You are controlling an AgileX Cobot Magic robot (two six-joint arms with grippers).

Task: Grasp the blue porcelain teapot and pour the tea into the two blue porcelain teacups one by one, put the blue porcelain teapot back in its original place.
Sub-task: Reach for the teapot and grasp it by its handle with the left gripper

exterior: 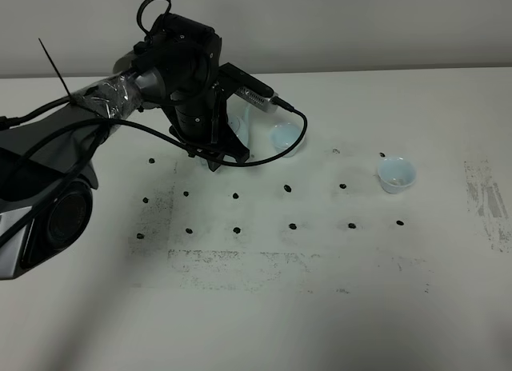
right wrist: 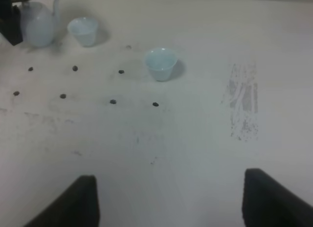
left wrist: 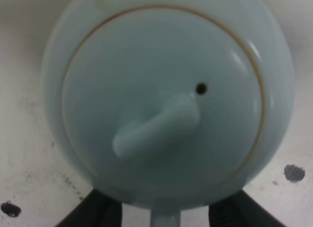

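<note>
The blue porcelain teapot (left wrist: 166, 100) fills the left wrist view, with its lid and knob facing the camera. In the high view only pale bits of it (exterior: 246, 123) show behind the left arm. My left gripper (left wrist: 165, 216) is open, with one dark finger on each side of the teapot's handle. In the high view the left gripper (exterior: 222, 151) is right at the pot. One teacup (exterior: 286, 137) stands just right of the teapot, the other teacup (exterior: 397, 173) farther right. My right gripper (right wrist: 171, 202) is open and empty above bare table, far from the teapot (right wrist: 36, 24) and both cups (right wrist: 83, 30) (right wrist: 161, 63).
The white table (exterior: 264, 307) carries rows of small black dots (exterior: 291, 225) and grey scuff marks (exterior: 484, 195) at the right. The left arm's cable (exterior: 264, 159) loops past the near cup.
</note>
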